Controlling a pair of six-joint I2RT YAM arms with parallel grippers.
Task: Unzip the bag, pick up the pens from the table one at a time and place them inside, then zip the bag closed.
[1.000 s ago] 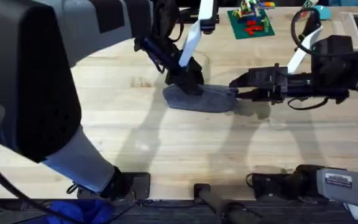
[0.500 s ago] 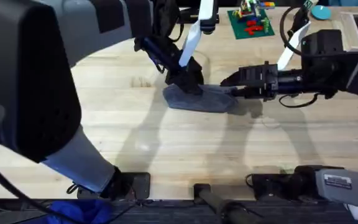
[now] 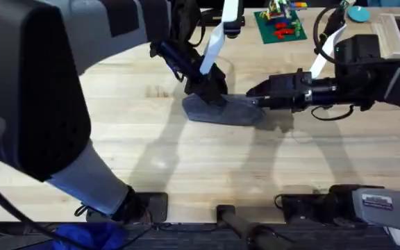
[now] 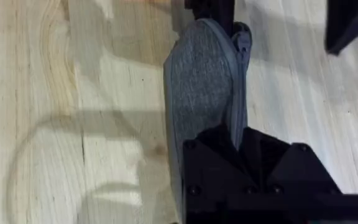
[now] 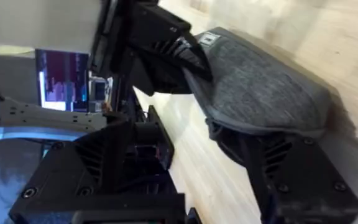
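The left claw (image 3: 210, 89) pinches the middle of the upper edge of the bag (image 3: 224, 110) just above the overhead view's centre; the right claw (image 3: 253, 97) is open at its right end. The zipped bag is held upright by the left claw

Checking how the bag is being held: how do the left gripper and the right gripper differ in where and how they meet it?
The left gripper comes down steeply onto the bag near the middle of its upper edge; the right gripper reaches in nearly level from the side.
The left gripper sits on the bag's upper edge by the zipper; the right gripper meets the right end.
Both are black and touch the bag, which the left one holds upright.
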